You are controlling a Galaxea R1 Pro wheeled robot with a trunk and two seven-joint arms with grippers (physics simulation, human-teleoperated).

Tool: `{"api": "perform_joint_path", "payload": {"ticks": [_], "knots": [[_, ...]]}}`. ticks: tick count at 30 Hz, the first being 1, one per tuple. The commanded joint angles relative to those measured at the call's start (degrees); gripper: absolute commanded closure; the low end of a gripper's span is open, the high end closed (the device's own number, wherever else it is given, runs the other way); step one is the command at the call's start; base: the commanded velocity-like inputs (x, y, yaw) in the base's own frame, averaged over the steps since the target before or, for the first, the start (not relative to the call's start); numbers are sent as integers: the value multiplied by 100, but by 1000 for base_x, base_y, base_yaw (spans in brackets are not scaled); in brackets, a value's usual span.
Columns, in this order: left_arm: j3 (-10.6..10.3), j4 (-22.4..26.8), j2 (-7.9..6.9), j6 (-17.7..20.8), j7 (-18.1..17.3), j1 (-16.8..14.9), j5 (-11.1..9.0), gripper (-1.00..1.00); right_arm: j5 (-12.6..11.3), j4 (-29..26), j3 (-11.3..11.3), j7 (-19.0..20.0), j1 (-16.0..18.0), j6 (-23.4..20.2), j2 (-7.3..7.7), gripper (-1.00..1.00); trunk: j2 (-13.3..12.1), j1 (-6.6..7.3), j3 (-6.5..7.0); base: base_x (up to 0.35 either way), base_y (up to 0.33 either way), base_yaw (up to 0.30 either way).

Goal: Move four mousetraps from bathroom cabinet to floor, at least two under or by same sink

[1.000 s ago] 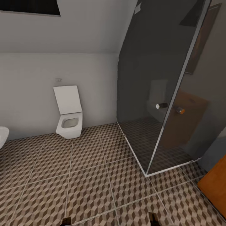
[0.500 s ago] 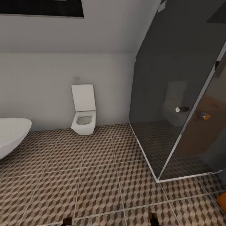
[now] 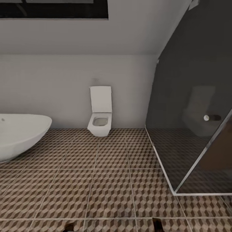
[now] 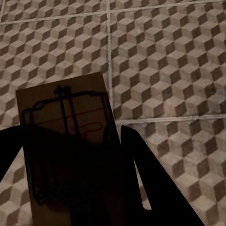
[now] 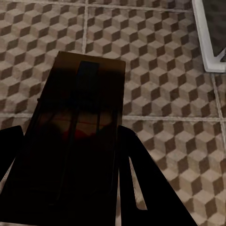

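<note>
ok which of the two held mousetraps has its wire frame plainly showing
The left gripper's mousetrap: its tan board is lit, wire visible. The right gripper's mousetrap is mostly in shadow.

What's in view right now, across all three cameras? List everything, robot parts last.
Bathroom floor: one, brown, beige and white cube-pattern tiles, across the room.
Toilet: one, white, lid up, against the far wall.
Bathtub: one, white, oval, at the left edge.
Shower enclosure: one, dark glass with a pale frame, at the right.
Window: one, dark, high on the far wall.
Mousetraps: two, tan wood with dark wire, one in the left gripper, one in the right gripper, both above the tiles.
Left gripper: black, shut on its mousetrap.
Right gripper: black, shut on its mousetrap.
</note>
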State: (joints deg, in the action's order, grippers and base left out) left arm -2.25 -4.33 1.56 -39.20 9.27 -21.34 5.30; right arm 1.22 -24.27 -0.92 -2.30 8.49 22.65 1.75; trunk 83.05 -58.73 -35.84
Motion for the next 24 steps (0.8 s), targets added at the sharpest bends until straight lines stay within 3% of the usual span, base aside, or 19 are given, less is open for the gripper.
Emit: {"api": "perform_joint_path", "payload": {"ticks": [1, 24], "knots": [[-21, -24, 2, -26, 56, -11, 59, 100, 13, 1, -13, -43, 1, 15, 2, 100, 3, 0, -5, 0, 0, 287], [-21, -24, 2, -25, 58, -11, 59, 100, 10, 1, -13, -43, 0, 11, 1, 100, 3, 0, -5, 0, 0, 287]]}}
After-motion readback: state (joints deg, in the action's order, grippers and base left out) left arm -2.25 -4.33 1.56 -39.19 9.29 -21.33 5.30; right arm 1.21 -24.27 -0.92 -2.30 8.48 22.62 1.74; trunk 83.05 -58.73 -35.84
